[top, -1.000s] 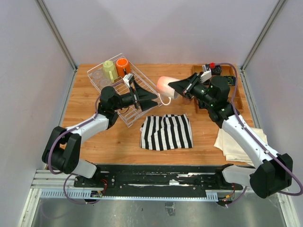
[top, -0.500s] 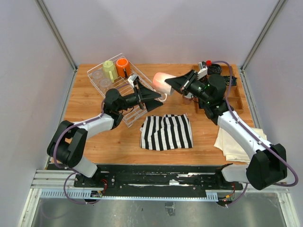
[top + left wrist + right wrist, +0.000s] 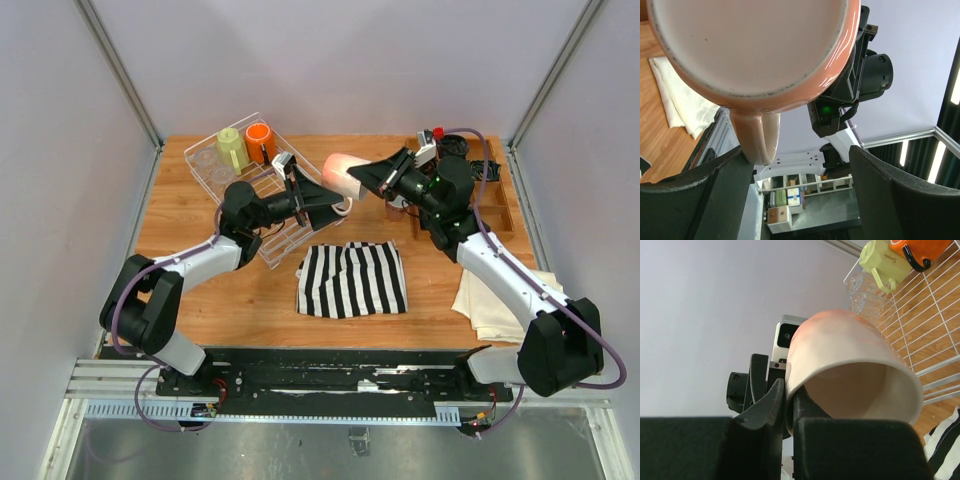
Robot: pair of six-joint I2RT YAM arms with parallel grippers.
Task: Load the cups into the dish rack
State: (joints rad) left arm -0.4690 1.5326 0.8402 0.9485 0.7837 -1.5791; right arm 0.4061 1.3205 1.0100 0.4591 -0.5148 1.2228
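Reads as a hand-over in mid-air: pale pink mug (image 3: 340, 172) up off the surface (image 3: 200, 290), by the right-hand end of the dish rack (image 3: 214, 131), between the two arms. Gripped by the right hand (image 3: 366, 180), clamped on the wall at the rim, with one finger (image 3: 765, 410) outside and the other inside the mouth. Met from the other side by the left hand (image 3: 322, 200), spread wide and holding nothing, with a finger on each side of the hanging handle (image 3: 757, 137). Cannot tell whether touching the handle or just clear of it.

Lies with the long axis close to level, running from one hand to the other. Flat base toward the left hand, filling the left wrist view; open mouth toward the right hand. Handle pointing down and toward the near side.

Calls next, most likely, for closing the left hand on the handle or the lower body, making sure of the hold, and only then releasing on the right before carrying back over the rack. Worth minding the smooth glaze and the small purchase offered by a handle.

Already in the rack at its far end: orange mug (image 3: 260, 138), yellow-green mug (image 3: 232, 147) and clear glass tumblers (image 3: 210, 165) beside them. Seemingly room among the wires nearer the arms for setting this one down.
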